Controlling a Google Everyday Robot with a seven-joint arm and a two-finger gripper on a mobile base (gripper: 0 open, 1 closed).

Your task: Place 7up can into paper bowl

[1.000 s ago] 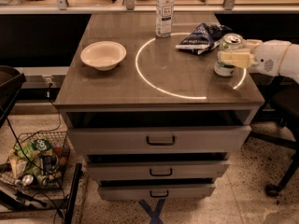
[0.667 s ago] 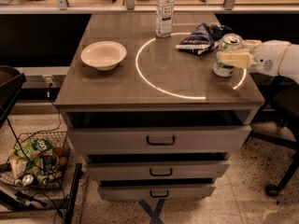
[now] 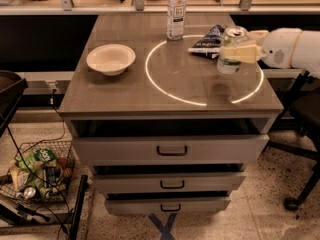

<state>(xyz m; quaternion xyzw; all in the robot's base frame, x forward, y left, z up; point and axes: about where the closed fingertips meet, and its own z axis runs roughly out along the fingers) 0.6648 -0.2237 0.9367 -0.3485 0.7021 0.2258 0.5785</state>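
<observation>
Floor, nearest left: a wire basket (image 3: 37,171) holding mixed packets and cans, too jumbled to count.
Front of unit: three drawers (image 3: 170,149) stacked one above another, each with a dark handle.
Desk (image 3: 120,91): a grey-brown top carrying everything below.
Ring of light (image 3: 165,91): a bright circle lying on the middle and right of the desk.
7up can (image 3: 229,66): upright at the right side of the ring. It seems to hang just above the surface with a dim shadow under it, though contact with the desk is hard to rule out.
End effector (image 3: 237,45): it reaches in from the right on a white arm. Its cream fingers are closed around the can's upper half, one across the front and one behind.
Paper bowl (image 3: 110,59): empty, on the left of the desk, outside the ring and well apart from the can.
Snack bag (image 3: 209,39): dark blue and crumpled, just behind the can.
Water bottle (image 3: 176,11): clear plastic, upright near the far edge.
Risk, slipping: the hold is high on a smooth can, so a quick sideways carry could let it tilt or drop.
Risk, landing: the bowl looks light, so setting the can on its flared rim could flip or push it.
Risk, toppling: released upright in a shallow bowl, the can may fall over.
Counts: one can, one bowl, one bottle, one bag, three drawers, one end effector.
</observation>
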